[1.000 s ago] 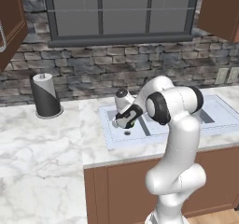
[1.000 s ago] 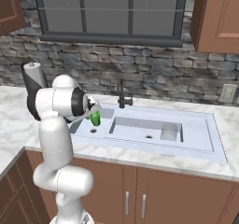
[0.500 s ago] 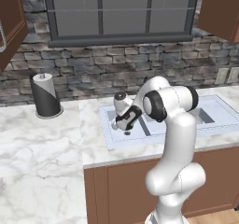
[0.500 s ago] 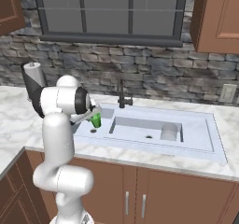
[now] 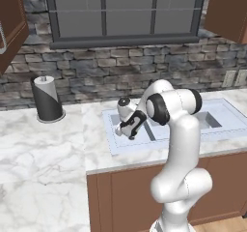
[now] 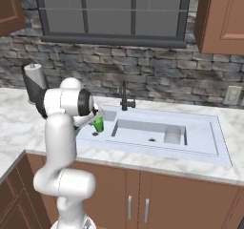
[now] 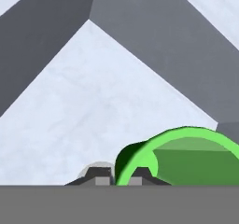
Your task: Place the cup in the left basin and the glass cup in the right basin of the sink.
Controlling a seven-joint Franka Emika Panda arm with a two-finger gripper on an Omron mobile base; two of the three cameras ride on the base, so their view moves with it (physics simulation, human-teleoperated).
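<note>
The cup [image 6: 98, 124], bright green, sits left of centre in the right base view, pinched by its rim in the pincer [image 6: 96, 119] and hanging over the left basin [image 6: 95, 131], whose dark drain hole shows just below it. In the hand view the green rim [image 7: 184, 158] curves up from the lower right of the frame, with one dark fingertip inside the wall and one outside, so the pincer is closed on the cup; pale basin floor and grey walls lie beyond. In the left base view the pincer [image 5: 126, 130] reaches down to the left side of the sink [image 5: 114, 148] at the frame's centre. The glass cup [image 6: 172, 135] stands upright in the right basin [image 6: 143, 132], toward its right end, well apart from the green one. A thin dark tap [image 6: 125, 97] rises behind the divider. A paper towel roll [image 5: 47, 99] stands on the marble surface [image 5: 43, 149] at the left of the frame, under a stone wall and a window [image 5: 126, 13].
</note>
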